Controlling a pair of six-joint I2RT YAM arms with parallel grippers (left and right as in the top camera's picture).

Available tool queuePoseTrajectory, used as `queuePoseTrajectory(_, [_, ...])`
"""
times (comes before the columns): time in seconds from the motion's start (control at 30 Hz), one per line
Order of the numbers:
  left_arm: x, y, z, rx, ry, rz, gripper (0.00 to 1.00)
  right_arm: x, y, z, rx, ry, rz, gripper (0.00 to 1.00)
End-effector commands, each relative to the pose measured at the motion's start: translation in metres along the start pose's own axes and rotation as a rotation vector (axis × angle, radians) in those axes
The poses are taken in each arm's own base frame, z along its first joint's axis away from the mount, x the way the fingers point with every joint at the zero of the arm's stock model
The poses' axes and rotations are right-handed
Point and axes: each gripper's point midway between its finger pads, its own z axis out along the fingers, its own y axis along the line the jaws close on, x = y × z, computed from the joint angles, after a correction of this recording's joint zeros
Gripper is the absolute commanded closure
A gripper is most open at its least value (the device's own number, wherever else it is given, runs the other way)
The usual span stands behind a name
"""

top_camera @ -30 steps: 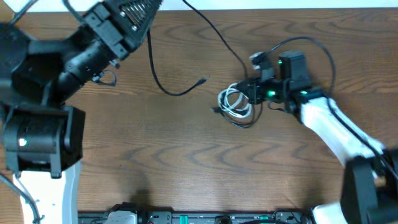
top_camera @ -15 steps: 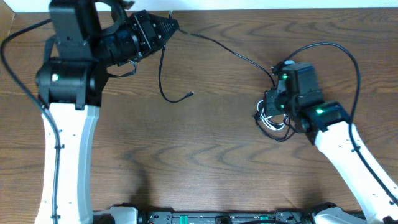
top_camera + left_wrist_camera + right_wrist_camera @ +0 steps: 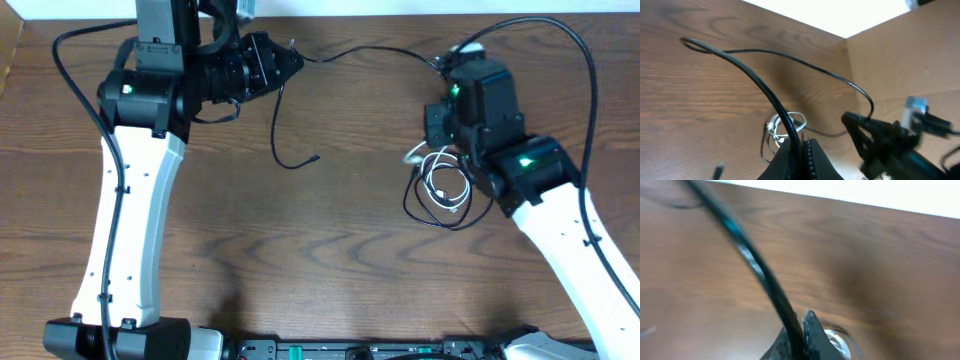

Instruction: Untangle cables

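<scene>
Claws each pinching black cable (image 3: 375,48), now strung between left claw (image 3: 296,62) and right claw (image 3: 446,70), white cable (image 3: 438,180) coil looser than before, uncovered on surface (image 3: 330,250).

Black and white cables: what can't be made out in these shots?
Right gripper: partly hidden in the overhead view under its own arm.
White cable: the right arm covers part of the coil overhead; the left gripper blocks its lower part in the left wrist view; it is only a blurred sliver at the right wrist view's bottom edge.
Black cable: whether it threads through the white coil is too small to tell overhead.
Loose plug: too small to tell its type.
</scene>
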Motion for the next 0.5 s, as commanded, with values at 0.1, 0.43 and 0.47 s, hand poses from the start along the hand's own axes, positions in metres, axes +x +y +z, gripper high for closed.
queuePoseTrajectory(0.1, [0.005,0.008,0.006,-0.056,0.010,0.099,0.93,0.049,0.038,0.006,-0.224,0.218,-0.018,0.99])
queuePoseTrajectory(0.43, [0.017,0.036,0.013,-0.190,0.034,0.075,0.92,0.060,0.050,-0.025,-0.506,0.377,0.242,0.99])
queuePoseTrajectory(0.47, [0.019,0.038,0.014,-0.193,0.038,0.072,0.93,0.061,0.045,-0.026,-0.504,0.384,0.259,0.99])
